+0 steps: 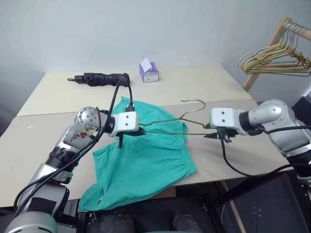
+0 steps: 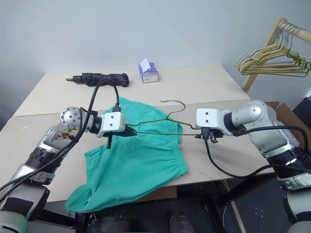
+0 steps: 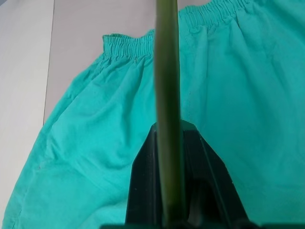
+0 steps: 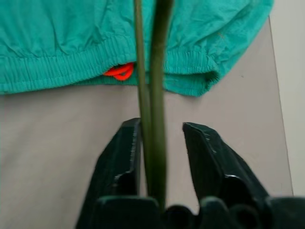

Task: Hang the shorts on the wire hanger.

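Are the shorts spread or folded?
Spread flat on the table: the shorts lie open, waistband stretched out, one leg over the edge.

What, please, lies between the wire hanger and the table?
The shorts lie spread on the table under the wire hanger, seen in the left eye view.

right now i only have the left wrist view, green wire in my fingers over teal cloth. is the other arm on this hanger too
Observer: Yes. The right gripper is at the opposite end of the wire hanger; its fingers straddle the wire with a gap left on one side.
Operator: where's the hook pointing
Observer: The hook curves up and toward the far side of the table, above the shorts.
Operator: shorts on the hanger yet
Observer: No. They lie flat on the table, one leg hanging over the near edge, while the left gripper holds the hanger above them.
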Controlling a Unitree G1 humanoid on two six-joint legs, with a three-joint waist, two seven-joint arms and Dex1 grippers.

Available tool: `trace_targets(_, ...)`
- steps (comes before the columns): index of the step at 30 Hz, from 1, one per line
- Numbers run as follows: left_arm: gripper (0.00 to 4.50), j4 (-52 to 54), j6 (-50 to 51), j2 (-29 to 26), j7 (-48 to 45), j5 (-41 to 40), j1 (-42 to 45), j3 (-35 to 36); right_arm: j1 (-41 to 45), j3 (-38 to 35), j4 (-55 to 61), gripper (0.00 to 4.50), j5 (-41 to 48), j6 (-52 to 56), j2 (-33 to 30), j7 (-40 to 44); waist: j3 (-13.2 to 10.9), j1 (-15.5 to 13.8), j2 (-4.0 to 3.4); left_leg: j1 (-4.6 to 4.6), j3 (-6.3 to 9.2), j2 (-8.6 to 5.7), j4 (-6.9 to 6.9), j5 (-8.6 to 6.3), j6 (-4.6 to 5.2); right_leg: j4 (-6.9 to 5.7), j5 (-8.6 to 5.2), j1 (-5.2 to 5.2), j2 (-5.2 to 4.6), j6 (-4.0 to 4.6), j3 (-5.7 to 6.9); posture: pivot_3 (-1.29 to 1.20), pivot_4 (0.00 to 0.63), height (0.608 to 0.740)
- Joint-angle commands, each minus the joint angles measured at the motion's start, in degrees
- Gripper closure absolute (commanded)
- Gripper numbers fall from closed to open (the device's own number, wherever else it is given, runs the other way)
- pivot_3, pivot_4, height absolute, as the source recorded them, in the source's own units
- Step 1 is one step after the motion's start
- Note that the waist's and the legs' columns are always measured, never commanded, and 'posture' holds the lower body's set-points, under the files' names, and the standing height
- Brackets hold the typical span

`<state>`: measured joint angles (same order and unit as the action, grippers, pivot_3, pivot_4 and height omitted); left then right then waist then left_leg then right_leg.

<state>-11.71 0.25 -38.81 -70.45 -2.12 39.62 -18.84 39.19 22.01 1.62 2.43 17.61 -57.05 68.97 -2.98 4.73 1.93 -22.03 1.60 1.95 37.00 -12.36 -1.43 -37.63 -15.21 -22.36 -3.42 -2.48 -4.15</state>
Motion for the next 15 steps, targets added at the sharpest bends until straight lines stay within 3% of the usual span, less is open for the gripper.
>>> trace_targets(1,4.5,2.0,-0.3,-0.23,-0.52,-0.62,0.4,1.68,0.68,-2.73,0.76,4.22,-0.35,-0.37,0.45,0.95,0.0,-0.02,0.0,0.0,0.01,0.0,0.0,0.0,0.0,0.0,0.0,0.0,0.0,0.0,0.0,-0.05,0.0,0.74)
trace_targets(2,4.5,1.95,-0.36,-0.22,-0.98,-0.93,0.46,1.67,0.56,-2.97,0.94,4.47,-0.18,-0.26,0.49,1.38,0.0,-0.01,0.0,-0.01,0.01,0.0,0.0,0.0,0.0,0.0,0.0,0.0,0.0,0.0,0.0,-0.05,0.0,0.74)
trace_targets(10,4.5,1.01,-1.93,0.33,-3.42,-2.75,0.49,2.68,-2.18,-6.67,2.95,4.47,3.22,-1.36,0.39,3.91,0.0,-0.21,0.0,-0.01,0.01,0.0,0.0,0.0,0.0,0.01,0.0,0.0,0.0,0.0,0.01,-0.06,0.0,0.74)
trace_targets(15,3.19,-1.8,-1.58,1.39,-6.59,-9.46,1.27,7.46,-8.22,-11.65,5.75,4.5,7.66,-1.45,-1.81,7.14,0.0,-0.61,0.0,-0.02,0.01,0.01,0.01,0.0,0.0,0.01,0.0,0.01,0.0,0.0,0.03,-0.06,0.0,0.74)
